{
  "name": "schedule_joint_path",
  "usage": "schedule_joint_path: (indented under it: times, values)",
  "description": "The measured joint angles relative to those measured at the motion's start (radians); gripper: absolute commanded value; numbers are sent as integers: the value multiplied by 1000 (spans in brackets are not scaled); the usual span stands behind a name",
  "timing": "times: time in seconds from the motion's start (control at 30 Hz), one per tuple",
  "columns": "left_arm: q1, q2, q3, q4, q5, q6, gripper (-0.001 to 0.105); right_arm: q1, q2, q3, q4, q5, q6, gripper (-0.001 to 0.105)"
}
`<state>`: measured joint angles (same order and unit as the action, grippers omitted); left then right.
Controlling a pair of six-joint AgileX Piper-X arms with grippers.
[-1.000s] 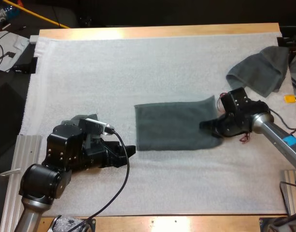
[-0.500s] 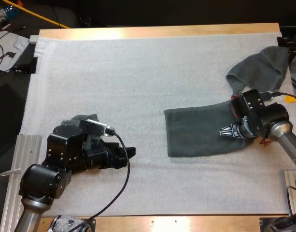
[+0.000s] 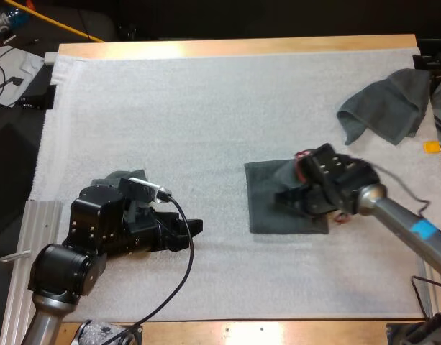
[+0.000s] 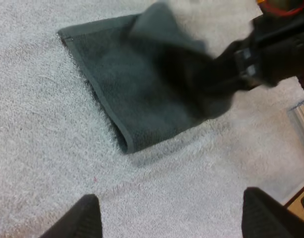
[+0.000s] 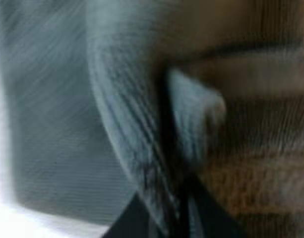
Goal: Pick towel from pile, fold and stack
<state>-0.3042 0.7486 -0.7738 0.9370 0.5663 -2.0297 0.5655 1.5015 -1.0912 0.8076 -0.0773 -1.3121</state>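
Observation:
A dark grey-green towel point(image 3: 267, 198) lies folded right of the mat's middle. My right gripper point(image 3: 288, 195) is low over it, shut on the towel's edge, which it has carried leftward over the rest. In the right wrist view a fold of towel point(image 5: 122, 124) sits pinched close at the fingers. My left gripper point(image 3: 195, 228) rests on the mat at the lower left, open and apart from the towel. From the left wrist, the towel point(image 4: 132, 94) lies ahead of the spread fingers point(image 4: 77, 218), with the right gripper point(image 4: 231, 74) on its far side.
A crumpled towel point(image 3: 389, 104) lies at the mat's far right corner. A bit of grey-green cloth point(image 3: 114, 176) shows behind my left arm. Bare white mat point(image 3: 206, 108) stretches across the middle and back.
My right gripper pulled the flat towel to the right, then swung back left with its edge, doubling the towel over itself. The left arm stayed put.

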Motion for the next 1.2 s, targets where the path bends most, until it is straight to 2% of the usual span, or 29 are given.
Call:
schedule_joint_path:
  times: [0.13, 0.33, 0.4, 0.47, 0.53, 0.63, 0.7, 0.73, 1.0, 1.2]
  values:
    - [0, 0, 0, 0, 5, 0, 58, 37, 72, 0, -93, -105, 107, 0]
    - [0, 0, 0, 0, 8, 0, 58, 55, 123, 0, -158, -140, 176, 2]
    - [0, 0, 0, 0, 8, 0, 58, 55, 133, 0, -170, -142, 185, 11]
    - [0, 0, 0, 0, 8, 0, 58, 55, 139, 0, -177, -143, 187, 31]
    - [0, 0, 0, 0, 8, 0, 59, 55, 141, 0, -178, -150, 187, 29]
    - [0, 0, 0, 0, 8, 0, 59, 55, 142, -3, -182, -169, 187, 58]
    - [0, 0, 0, 0, 8, 0, 59, 55, 142, -3, -184, -182, 183, 70]
    - [0, 0, 0, 0, 8, 0, 59, 55, 142, -3, -185, -190, 180, 72]
    - [0, 0, 0, 0, 8, 0, 59, 58, 118, -3, -199, -284, 161, 67]
    - [0, 0, 0, 2, 8, 0, 59, 89, 108, -3, -201, -301, 181, 66]
